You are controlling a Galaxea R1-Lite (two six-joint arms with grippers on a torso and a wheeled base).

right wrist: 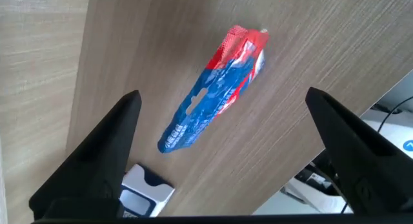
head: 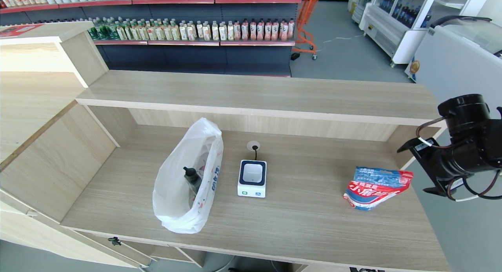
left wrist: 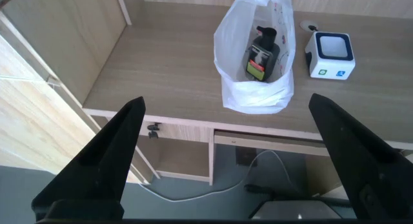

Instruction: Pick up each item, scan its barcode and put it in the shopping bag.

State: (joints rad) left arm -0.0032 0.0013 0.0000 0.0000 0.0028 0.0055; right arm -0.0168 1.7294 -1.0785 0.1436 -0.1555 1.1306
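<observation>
Jaws on both grippers stand wide with nothing between them. The left gripper (left wrist: 227,104) hangs out beyond the counter's (head: 298,225) front edge, and the right gripper (right wrist: 224,98) is by its right edge, above the red-and-blue pouch (head: 376,187). Nearest, the shopping bag (head: 172,193) slumps right at the front edge, left of centre, with a dark bottle (head: 192,177) inside; a snagged rim could drag it over, I'd say. The pouch stands upright and looks slick, so the fingers may skid or pinch only a fold. Farther back at mid-counter sits the scanner (head: 252,178); a barcode turned away from it would not read.
</observation>
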